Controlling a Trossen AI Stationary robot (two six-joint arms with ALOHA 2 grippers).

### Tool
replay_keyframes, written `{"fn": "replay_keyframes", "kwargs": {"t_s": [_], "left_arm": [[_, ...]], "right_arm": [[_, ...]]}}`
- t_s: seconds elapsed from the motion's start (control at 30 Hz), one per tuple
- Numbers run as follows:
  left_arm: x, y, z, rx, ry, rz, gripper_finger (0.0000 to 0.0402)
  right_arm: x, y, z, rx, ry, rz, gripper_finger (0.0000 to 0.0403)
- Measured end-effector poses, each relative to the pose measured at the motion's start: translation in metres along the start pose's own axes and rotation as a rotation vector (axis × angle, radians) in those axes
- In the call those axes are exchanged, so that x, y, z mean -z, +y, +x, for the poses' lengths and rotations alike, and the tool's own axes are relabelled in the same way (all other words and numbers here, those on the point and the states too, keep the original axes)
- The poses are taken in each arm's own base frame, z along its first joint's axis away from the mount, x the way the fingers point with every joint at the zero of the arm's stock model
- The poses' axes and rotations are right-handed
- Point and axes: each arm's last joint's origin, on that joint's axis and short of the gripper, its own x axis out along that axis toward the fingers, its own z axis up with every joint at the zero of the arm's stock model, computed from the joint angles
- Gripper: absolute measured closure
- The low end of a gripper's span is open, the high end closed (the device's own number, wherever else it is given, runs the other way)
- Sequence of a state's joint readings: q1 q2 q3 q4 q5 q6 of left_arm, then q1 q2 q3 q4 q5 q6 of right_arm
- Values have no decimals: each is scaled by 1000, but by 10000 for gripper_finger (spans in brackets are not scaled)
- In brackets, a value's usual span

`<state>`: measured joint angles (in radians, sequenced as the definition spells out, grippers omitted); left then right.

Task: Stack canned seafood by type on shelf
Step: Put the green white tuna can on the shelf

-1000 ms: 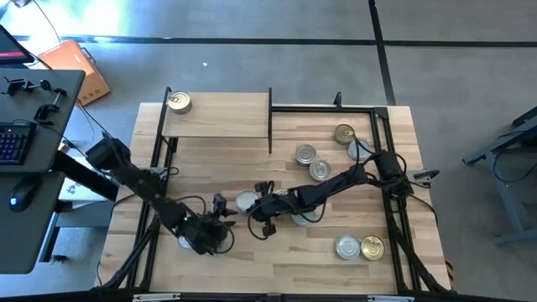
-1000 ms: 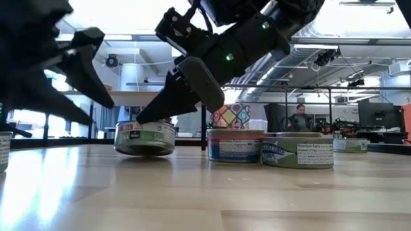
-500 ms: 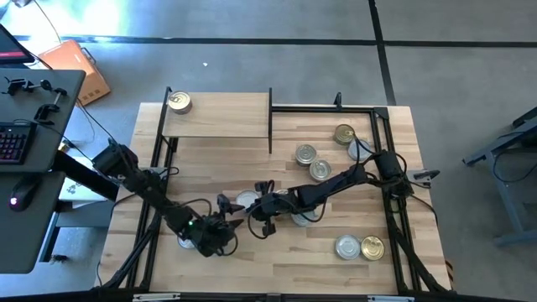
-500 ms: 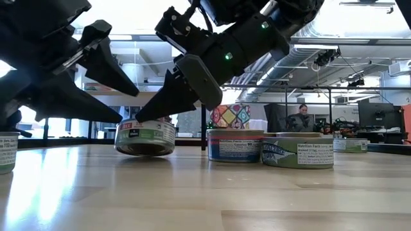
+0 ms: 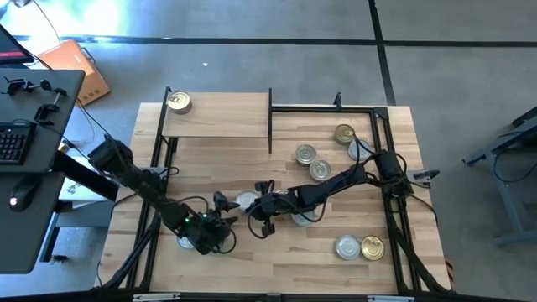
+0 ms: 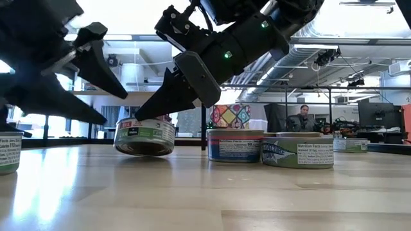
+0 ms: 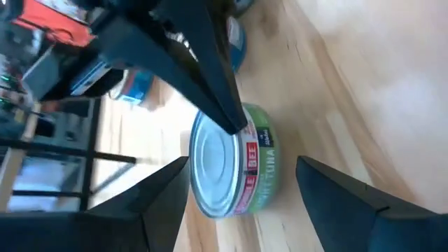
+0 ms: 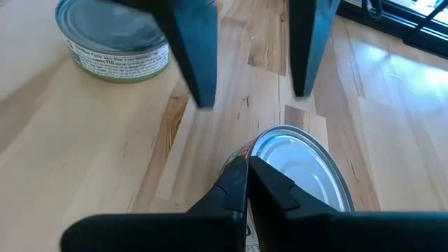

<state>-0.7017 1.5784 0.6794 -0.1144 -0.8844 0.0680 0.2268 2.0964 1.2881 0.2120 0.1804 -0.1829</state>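
Light-wood tabletop [image 5: 277, 260] carries most tins; the shelf [image 5: 220, 116] at the far left corner holds one gold-topped tin [image 5: 179, 102]. The right gripper [image 6: 154, 109], fingers closed, presses its tip on the near edge of a silver-topped tin [image 6: 145, 136], which sits slightly tilted; my guess is it could skid or flip if pushed harder. The left gripper [image 7: 241, 178], fingers spread and empty, is still just short of the same tin; closing now risks clashing with the right fingers.
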Motion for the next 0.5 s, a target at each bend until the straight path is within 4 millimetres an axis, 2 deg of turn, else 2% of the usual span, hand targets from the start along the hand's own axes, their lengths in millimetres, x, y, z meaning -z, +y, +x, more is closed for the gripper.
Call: {"fn": "replay_keyframes", "kwargs": {"t_s": [0.2, 0.33, 0.5], "left_arm": [[9, 6, -1, 81, 79, -60, 147], [8, 5, 9, 71, 80, 27, 147], [5, 4, 25, 25, 73, 46, 147]], "right_arm": [[-1, 0, 0, 1, -7, 1, 403], [-2, -2, 0, 6, -20, 9, 403], [-1, -6, 1, 13, -20, 48, 403]]}}
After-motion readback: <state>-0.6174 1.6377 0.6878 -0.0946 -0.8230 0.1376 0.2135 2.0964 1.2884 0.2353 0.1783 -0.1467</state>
